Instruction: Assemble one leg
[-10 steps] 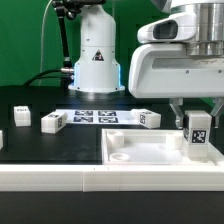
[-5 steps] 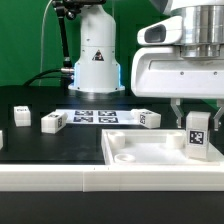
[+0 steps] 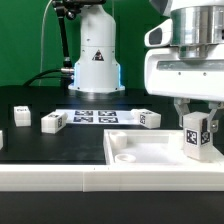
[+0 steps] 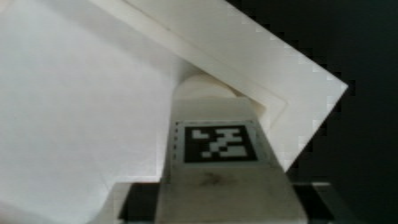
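My gripper (image 3: 197,117) is shut on a leg (image 3: 197,137), a small white upright block with a black-and-white tag on its face. It holds the leg upright at the near right corner of the wide white square panel (image 3: 150,150) at the exterior view's right. In the wrist view the leg (image 4: 217,150) fills the middle, with dark fingers (image 4: 139,200) on both sides, and its far end sits at the panel's corner (image 4: 267,95). I cannot tell whether the leg touches the panel.
The marker board (image 3: 95,116) lies on the black table behind the panel. Three more loose legs lie near it: one (image 3: 53,121) at its left end, one (image 3: 147,117) at its right end, one (image 3: 21,114) further left. The robot base (image 3: 95,55) stands behind.
My gripper has turned with the leg at the panel's near right corner.
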